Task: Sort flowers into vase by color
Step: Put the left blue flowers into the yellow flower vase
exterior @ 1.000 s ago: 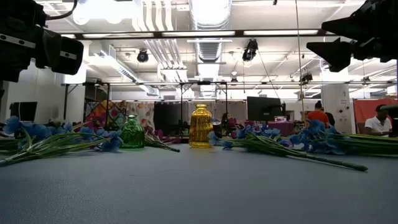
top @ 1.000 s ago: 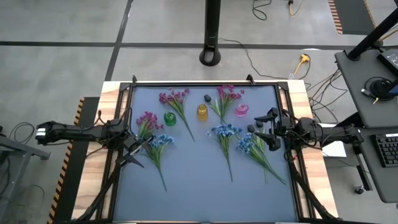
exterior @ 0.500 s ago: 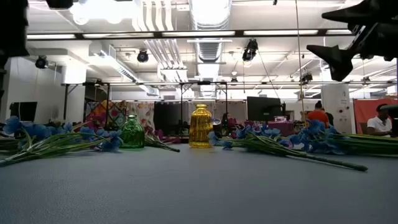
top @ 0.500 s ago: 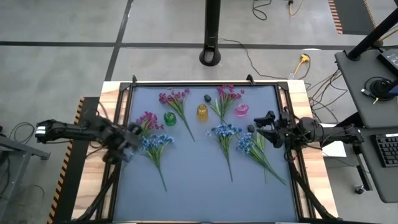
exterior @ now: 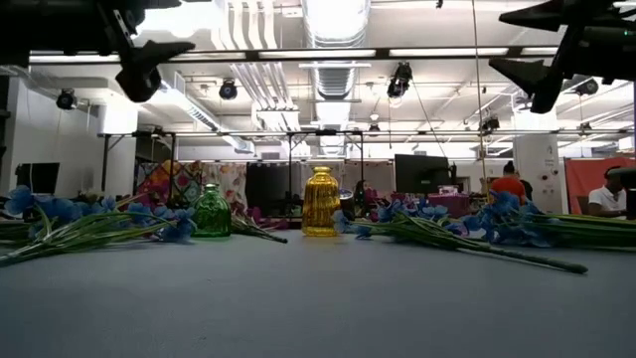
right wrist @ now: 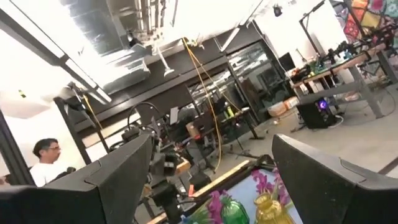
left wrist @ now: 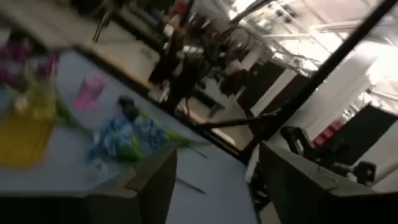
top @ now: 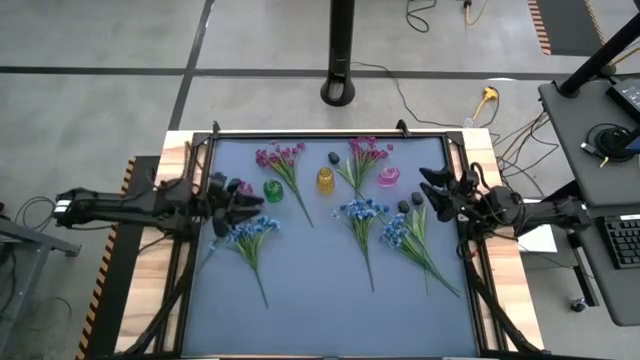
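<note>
Since nothing is in a vase yet, the step in hand looks like the first pick, and both arms are up in the air with nothing held. The left hand (top: 243, 201) hovers over the counter's (top: 320, 290) left side with its fingers apart, right above a magenta-pink sprig (top: 236, 190) and next to the small green glass vase (top: 273, 190). The right hand (top: 432, 190) hangs over the right side, fingers spread wide too, near the pink vase (top: 389, 177).

The flowers all lie flat on the grey-blue mat: another two magenta-pink sprigs (top: 283, 160) toward the back, a blue sprig (top: 253, 232) on the left, two more blue sprigs (top: 363, 215) centre and right. A yellow glass vase (top: 325, 180) stands between the green and pink ones.

My take: go for the thin green stem, not the blossom, and come straight down so the fingers straddle it. Grab low enough that the stem end hangs free to drop into the narrow vase neck. Stems overlap on the right, so watch for dragging a neighbour along.
</note>
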Action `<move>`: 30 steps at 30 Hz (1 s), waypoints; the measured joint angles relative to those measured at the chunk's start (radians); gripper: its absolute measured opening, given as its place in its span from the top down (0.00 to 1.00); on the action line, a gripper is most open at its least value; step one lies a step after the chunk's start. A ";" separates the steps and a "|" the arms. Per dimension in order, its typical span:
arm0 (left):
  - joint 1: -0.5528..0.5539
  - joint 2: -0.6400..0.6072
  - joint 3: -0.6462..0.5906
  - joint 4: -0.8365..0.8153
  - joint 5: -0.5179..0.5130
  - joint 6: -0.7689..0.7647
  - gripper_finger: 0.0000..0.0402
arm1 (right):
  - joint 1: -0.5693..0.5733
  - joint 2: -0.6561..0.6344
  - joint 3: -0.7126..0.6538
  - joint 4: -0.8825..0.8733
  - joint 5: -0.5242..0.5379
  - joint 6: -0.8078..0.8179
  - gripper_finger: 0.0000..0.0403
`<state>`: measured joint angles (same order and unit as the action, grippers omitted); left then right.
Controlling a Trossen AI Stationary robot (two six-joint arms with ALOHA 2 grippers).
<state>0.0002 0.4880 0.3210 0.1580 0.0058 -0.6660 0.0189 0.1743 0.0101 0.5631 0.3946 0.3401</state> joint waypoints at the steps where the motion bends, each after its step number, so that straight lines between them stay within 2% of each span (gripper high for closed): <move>1: 0.000 0.011 0.010 -0.011 -0.001 -0.040 0.47 | 0.000 0.025 0.000 0.018 0.000 0.000 0.19; 7: -0.036 0.087 0.025 -0.070 -0.045 -0.227 0.47 | 0.000 0.185 0.061 -0.008 -0.003 0.000 0.19; 11: -0.120 0.171 0.023 -0.070 -0.115 -0.346 0.47 | 0.000 0.266 0.149 -0.167 -0.003 -0.001 0.19; 15: -0.263 0.268 0.038 -0.051 -0.245 -0.478 0.47 | 0.000 0.302 0.253 -0.413 -0.005 0.019 0.19; 21: -0.486 0.422 0.143 -0.071 -0.477 -0.659 0.47 | 0.000 0.322 0.388 -0.719 -0.002 0.061 0.19; 27: -0.638 0.586 0.266 -0.211 -0.620 -0.971 0.47 | 0.000 0.318 0.420 -0.769 -0.020 0.060 0.19; 30: -0.680 0.686 0.339 -0.323 -0.628 -1.165 0.47 | 0.000 0.318 0.419 -0.769 -0.050 0.060 0.19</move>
<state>-0.6802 1.1736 0.6595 -0.1655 -0.6226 -1.8310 0.0193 0.4923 0.4295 -0.2060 0.3443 0.4004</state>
